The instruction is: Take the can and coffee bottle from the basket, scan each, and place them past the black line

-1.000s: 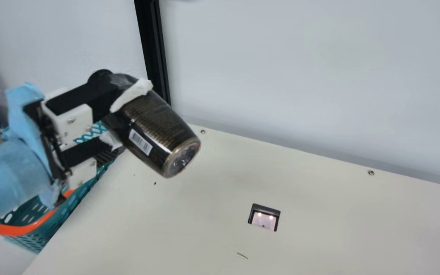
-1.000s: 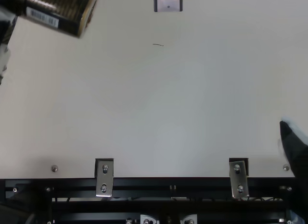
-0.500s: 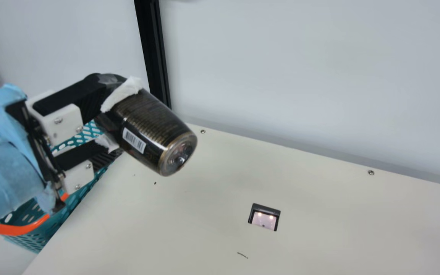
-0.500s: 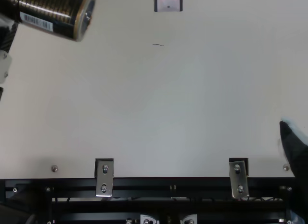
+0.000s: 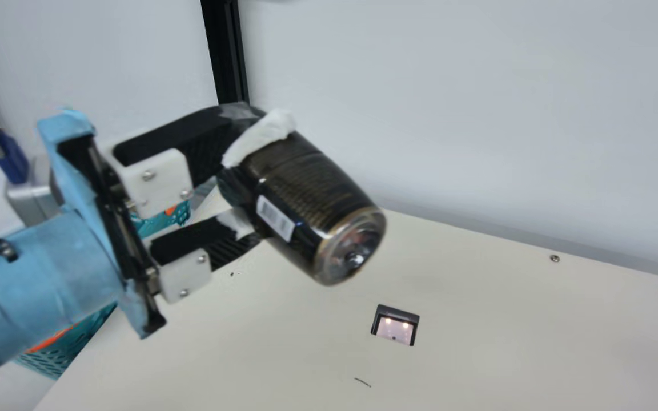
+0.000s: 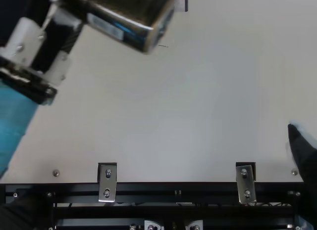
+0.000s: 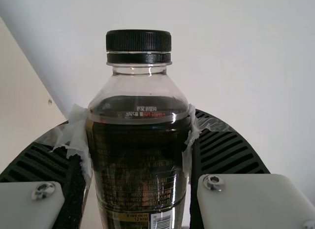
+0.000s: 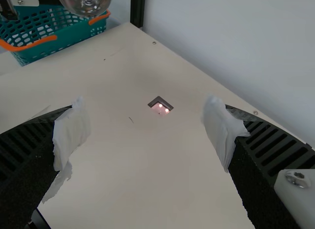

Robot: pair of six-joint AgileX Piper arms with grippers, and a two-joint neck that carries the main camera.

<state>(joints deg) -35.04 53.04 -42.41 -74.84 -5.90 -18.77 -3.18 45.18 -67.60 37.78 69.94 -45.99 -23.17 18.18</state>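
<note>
Shows, at near right, the right gripper (image 6: 303, 148) spread wide; farther left, pinches the coffee bottle (image 5: 315, 202), tilted with its base lower, in the left gripper (image 5: 249, 180), above the cream table (image 5: 489, 337) and near the lit scanner (image 5: 395, 327); then, at far left, shows part of the teal basket (image 5: 57, 358) beside the table's edge

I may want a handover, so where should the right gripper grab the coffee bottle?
Probably by the lower body, coming from the right: the coffee bottle tilts with its free base pointing down that way, and the left gripper clasps it nearer the cap. Straddle the barcode.
</note>
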